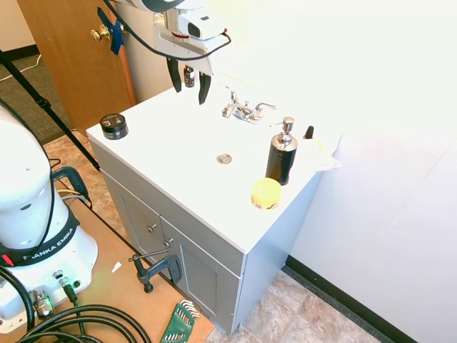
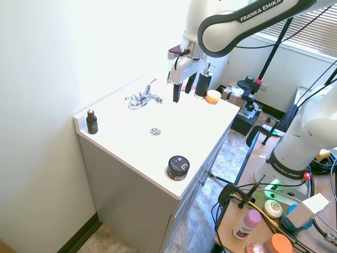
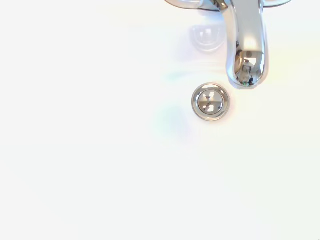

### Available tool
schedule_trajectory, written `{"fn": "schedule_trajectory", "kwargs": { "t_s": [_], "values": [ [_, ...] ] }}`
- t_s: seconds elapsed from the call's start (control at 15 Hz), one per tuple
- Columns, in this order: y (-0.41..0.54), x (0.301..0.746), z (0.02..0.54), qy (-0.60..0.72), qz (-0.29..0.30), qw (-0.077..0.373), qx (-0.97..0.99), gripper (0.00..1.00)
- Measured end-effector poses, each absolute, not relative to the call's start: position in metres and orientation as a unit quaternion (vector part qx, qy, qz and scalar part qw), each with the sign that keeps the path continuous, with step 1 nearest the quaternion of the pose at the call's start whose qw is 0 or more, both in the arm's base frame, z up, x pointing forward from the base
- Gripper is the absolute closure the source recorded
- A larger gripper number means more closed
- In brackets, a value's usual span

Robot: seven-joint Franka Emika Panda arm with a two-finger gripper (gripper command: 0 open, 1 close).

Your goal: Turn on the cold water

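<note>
The chrome faucet (image 1: 244, 110) stood at centre-top of the first exterior frame, at the back of the white surface (image 1: 178, 164). Its lever handles looked rigid, smooth and slippery, best pushed near the tip. The claw (image 1: 189, 87) hung open and empty upper left of it.

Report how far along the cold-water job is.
Done: nothing visible; no water shows under the spout in the wrist view. In hand: the open gripper hangs above the sink, beside the faucet, touching no handle. Left: reach the cold handle and turn it.

Black jar (image 1: 113, 126), soap dispenser (image 1: 282, 152), yellow tub (image 1: 265, 193)
</note>
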State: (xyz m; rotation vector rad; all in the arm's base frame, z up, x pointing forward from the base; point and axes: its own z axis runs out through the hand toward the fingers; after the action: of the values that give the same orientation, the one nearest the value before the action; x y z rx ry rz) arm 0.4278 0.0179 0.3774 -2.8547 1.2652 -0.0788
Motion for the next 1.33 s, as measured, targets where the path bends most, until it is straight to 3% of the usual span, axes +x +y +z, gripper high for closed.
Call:
{"fn": "schedule_trajectory", "kwargs": {
  "t_s": [0.33, 0.73, 1.13, 1.33],
  "values": [
    [0.017, 0.441, 0.389, 0.423, -0.055, 0.013, -0.904, 0.0],
    [-0.008, 0.513, 0.383, 0.481, -0.152, -0.03, -0.863, 0.0],
    [-0.013, 0.534, 0.385, 0.481, -0.155, -0.032, -0.862, 0.0],
    [-0.026, 0.549, 0.39, 0.484, -0.191, -0.049, -0.853, 0.0]
  ]
}}
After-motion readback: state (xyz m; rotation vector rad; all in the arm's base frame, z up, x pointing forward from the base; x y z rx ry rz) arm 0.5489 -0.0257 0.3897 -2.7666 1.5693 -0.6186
